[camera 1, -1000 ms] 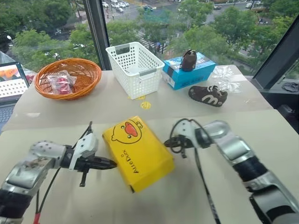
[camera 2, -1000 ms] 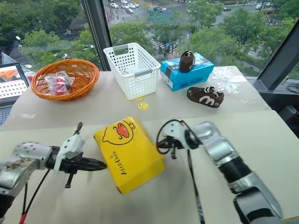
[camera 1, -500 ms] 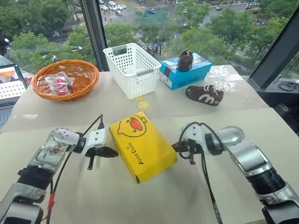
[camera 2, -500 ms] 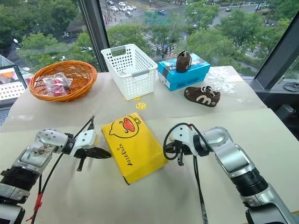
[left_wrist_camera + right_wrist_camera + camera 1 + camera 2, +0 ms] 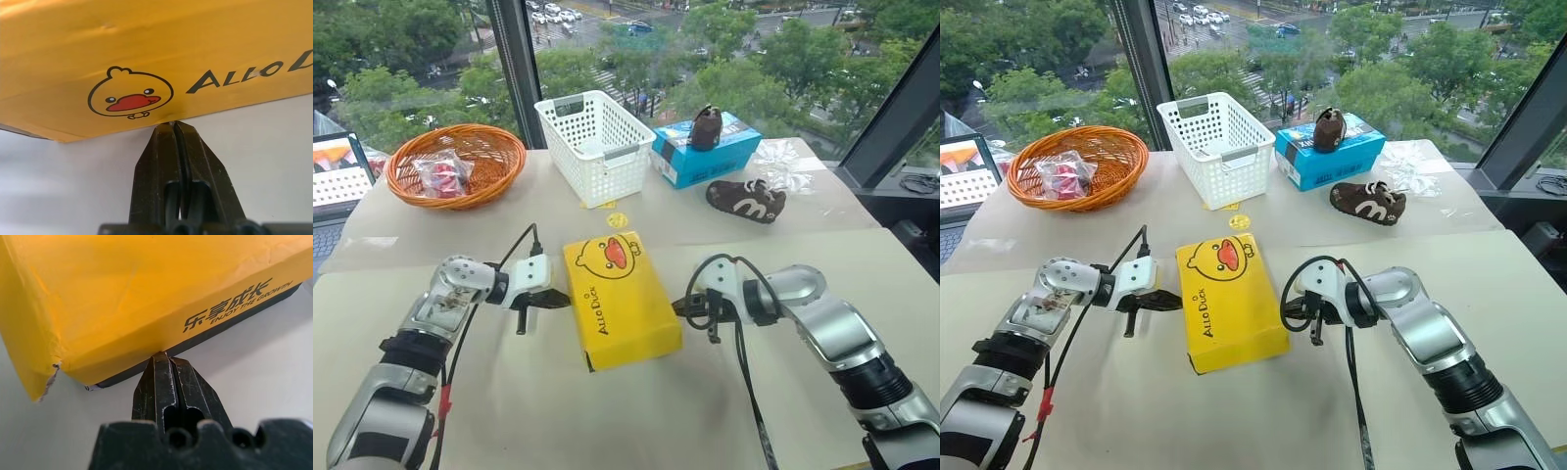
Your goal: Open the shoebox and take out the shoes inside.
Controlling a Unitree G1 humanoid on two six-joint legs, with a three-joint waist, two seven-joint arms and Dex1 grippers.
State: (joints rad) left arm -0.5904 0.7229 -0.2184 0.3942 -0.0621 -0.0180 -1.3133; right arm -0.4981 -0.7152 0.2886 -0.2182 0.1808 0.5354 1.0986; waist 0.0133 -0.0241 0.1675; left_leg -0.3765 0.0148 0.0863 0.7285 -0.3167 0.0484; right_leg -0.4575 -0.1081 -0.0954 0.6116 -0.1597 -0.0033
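On table [image 5: 783, 411], shoebox [image 5: 619, 299] lies between closed, empty left gripper [image 5: 564, 300] and right gripper [image 5: 679, 308].

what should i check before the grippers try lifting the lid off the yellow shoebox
1. Lid closed on the shoebox: ok.
2. Left gripper shut, tips at the lid's lower edge: ok.
3. Right gripper shut, tips at the seam above the black base: ok.
4. Tips actually wedged under the lid: cannot tell.
5. Box flat on the table, room around it: ok.
6. Torn lid corner near the right gripper: not ok.
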